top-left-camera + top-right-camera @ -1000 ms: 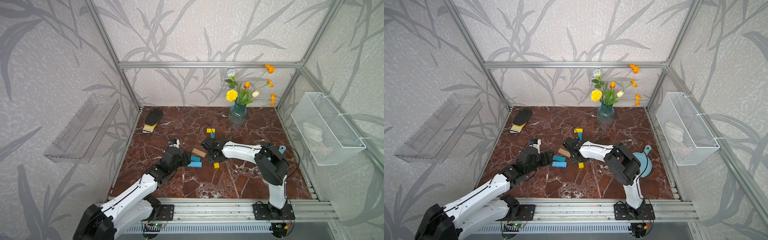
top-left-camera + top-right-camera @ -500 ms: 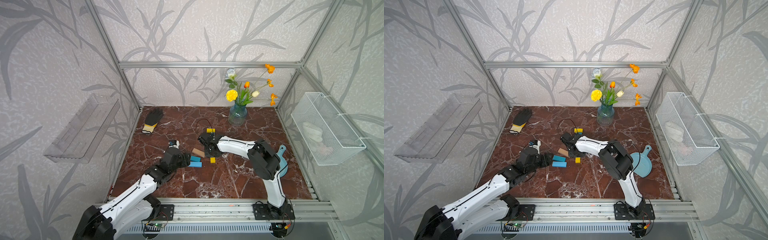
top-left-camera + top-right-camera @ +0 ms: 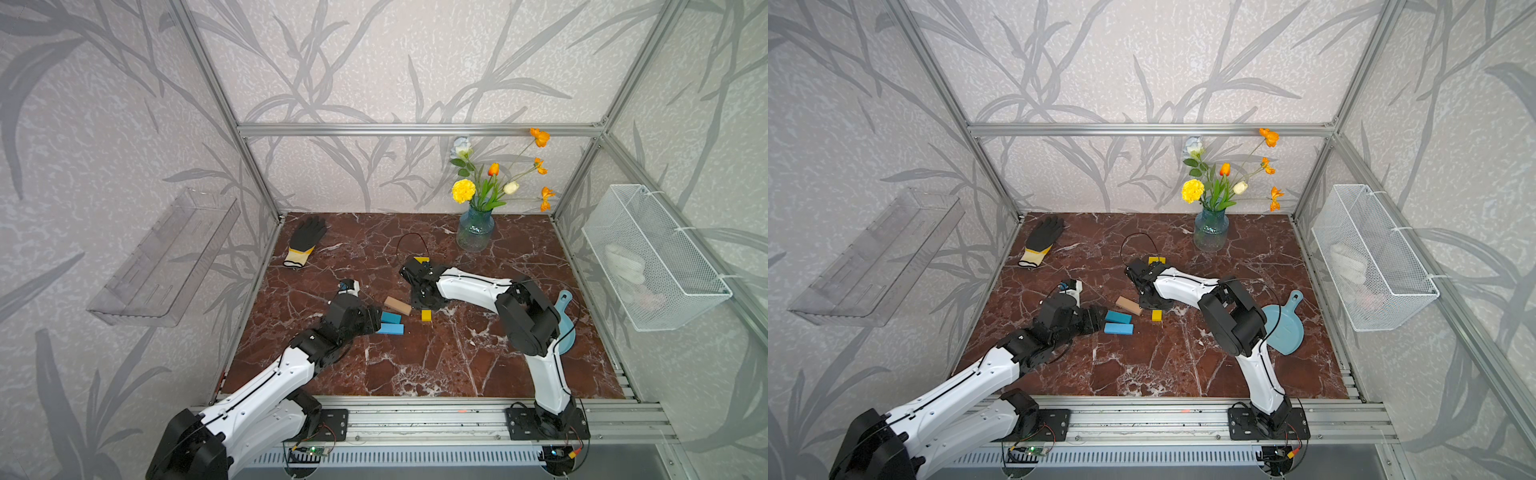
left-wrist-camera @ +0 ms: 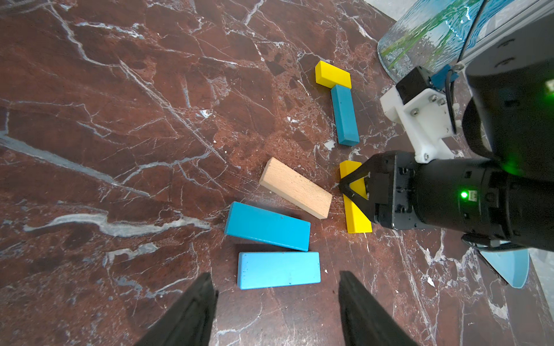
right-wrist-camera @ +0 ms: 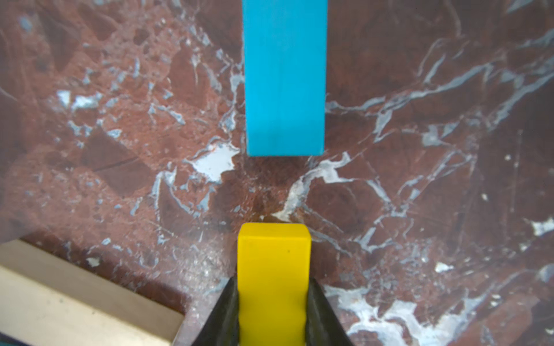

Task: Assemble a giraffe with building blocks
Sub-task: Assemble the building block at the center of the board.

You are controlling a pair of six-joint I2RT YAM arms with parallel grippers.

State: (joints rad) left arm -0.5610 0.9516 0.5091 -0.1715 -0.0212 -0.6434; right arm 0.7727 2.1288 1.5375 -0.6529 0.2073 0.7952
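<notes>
My right gripper (image 5: 273,280) is shut on a yellow block (image 5: 274,263), low over the marble, and is seen side-on in the left wrist view (image 4: 344,187). The yellow block's free end points at the end of a teal block (image 5: 284,75), with a gap between them. That teal block (image 4: 344,115) touches a second yellow block (image 4: 332,75) laid across its far end. A tan block (image 4: 295,187) lies beside the held block. Two blue blocks (image 4: 266,226) (image 4: 278,269) lie side by side just ahead of my left gripper (image 4: 275,274), which is open and holds nothing.
A light-blue scoop (image 3: 1283,324) lies behind my right arm's elbow. A glass vase of flowers (image 3: 475,232) stands at the back and a black glove (image 3: 305,241) lies at the back left. A wire basket (image 3: 648,257) hangs on the right wall.
My right gripper has carried the yellow block away from the front, toward the teal block, and the arm's elbow has swung left. The left arm has not moved.
</notes>
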